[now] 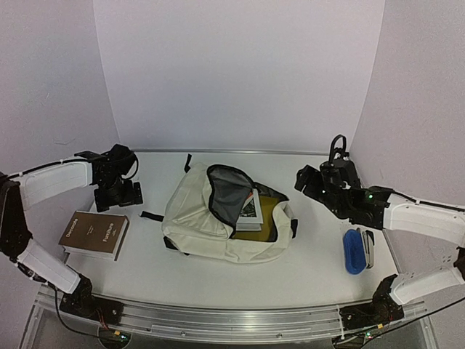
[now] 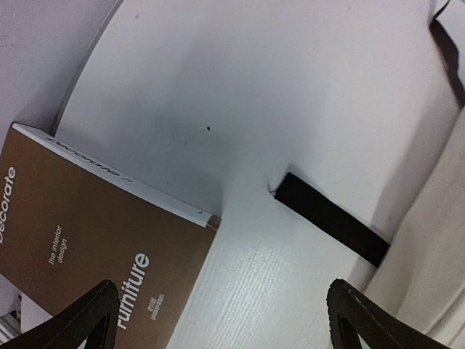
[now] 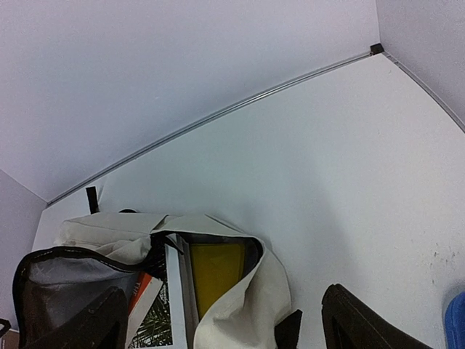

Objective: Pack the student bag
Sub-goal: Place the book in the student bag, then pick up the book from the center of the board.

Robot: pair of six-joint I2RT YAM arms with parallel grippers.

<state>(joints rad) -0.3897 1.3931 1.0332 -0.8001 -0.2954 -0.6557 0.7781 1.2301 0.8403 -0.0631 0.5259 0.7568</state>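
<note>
The student bag (image 1: pixel 203 218), cream canvas with black trim, lies in the middle of the table with its top unzipped. Inside its mouth show a yellow book (image 1: pixel 265 214) and a white book with a plant picture (image 1: pixel 251 212). A brown book (image 1: pixel 94 234) lies flat to the bag's left. My left gripper (image 1: pixel 118 195) hovers open above the table between the brown book (image 2: pixel 80 247) and the bag's black strap (image 2: pixel 330 218). To the bag's right my right gripper (image 1: pixel 311 182) stands open, empty, looking at the bag's mouth (image 3: pixel 211 276).
A blue case (image 1: pixel 354 251) with a white object beside it lies at the right, under my right arm. The table's back edge meets the flat white wall (image 3: pixel 218 116). A metal rail (image 1: pixel 218 320) runs along the near edge.
</note>
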